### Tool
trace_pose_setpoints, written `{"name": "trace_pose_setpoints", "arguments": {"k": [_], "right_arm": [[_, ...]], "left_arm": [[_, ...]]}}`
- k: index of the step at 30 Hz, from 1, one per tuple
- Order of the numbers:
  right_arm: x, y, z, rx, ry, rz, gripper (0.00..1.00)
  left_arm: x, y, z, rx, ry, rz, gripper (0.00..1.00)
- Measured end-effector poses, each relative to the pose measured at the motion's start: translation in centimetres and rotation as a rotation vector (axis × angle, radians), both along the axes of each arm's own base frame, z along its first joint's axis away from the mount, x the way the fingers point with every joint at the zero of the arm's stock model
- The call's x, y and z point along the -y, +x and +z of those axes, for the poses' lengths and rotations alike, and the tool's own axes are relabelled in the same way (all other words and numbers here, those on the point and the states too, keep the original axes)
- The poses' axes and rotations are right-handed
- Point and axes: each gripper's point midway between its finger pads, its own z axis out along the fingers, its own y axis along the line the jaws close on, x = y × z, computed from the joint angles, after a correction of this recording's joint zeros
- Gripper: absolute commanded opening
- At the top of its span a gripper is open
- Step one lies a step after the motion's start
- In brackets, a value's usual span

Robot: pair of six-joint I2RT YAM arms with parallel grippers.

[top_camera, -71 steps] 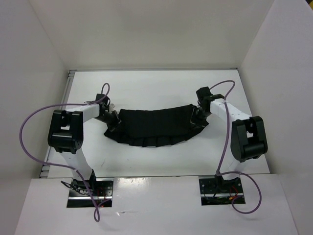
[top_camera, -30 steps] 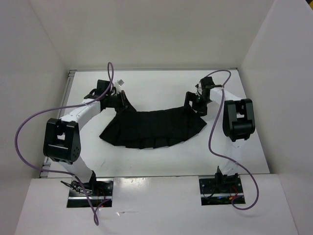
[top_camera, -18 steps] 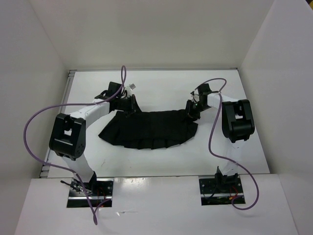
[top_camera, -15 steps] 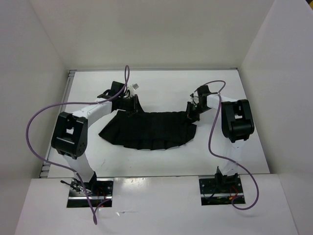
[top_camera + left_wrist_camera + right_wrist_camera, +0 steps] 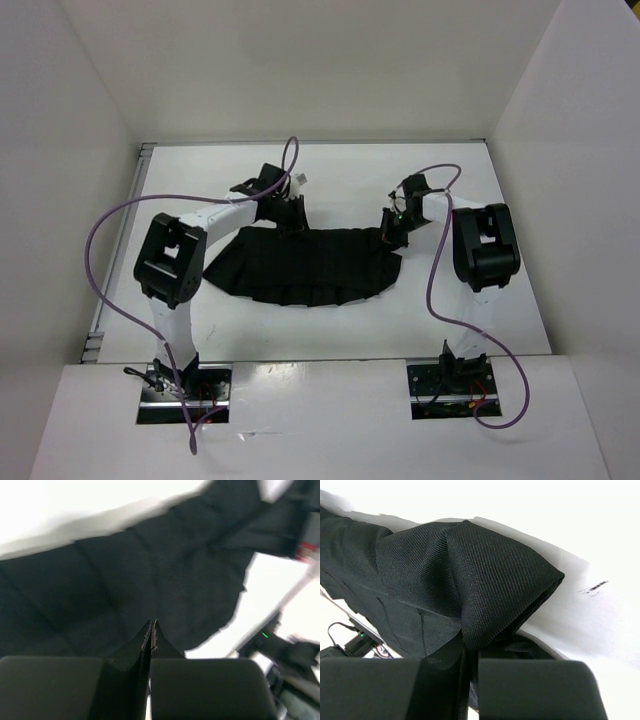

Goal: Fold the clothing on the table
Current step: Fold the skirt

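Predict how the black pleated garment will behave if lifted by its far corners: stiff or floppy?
Probably floppy: the garment bunches into a soft fold at the right hand. Likely to sag in the middle, as it lies limp and flat.

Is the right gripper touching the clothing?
Touching. The right wrist view shows the right gripper shut on a fold of the clothing, with the fabric running down between its fingers.
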Motion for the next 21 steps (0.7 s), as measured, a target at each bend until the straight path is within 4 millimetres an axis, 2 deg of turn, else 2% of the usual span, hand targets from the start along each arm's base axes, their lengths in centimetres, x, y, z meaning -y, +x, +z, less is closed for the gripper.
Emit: {"name": "trace_pose_setpoints", "arguments": {"k": [4,9,12,15,21], "right_arm": [[0.0,0.1,0.2,0.009,-0.009,0.001,0.00],[-0.1,0.1,1.3,0.031,-0.001,0.005,0.00],[-0.7,-0.1,3.2,0.069,0.009,0.019,0.00],[-2.2,-0.7,6.8,0.140,0.034,0.056,0.00],[-7.4,-2.7,16.3,0.329,0.179,0.153,0.00]], "left_arm": [[-0.4,-0.2,-3.0,-0.042,0.103,0.033,0.00],[-0.5,-1.2,-6.6,-0.117,0.142,0.060,0.00],[0.5,-1.4,-7.0,-0.163,0.076,0.054,0.00],[1.5,-1.2,-7.0,-0.183,0.030,0.046,0.00],[4.2,-0.6,-6.8,-0.183,-0.020,0.004,0.00]]}}
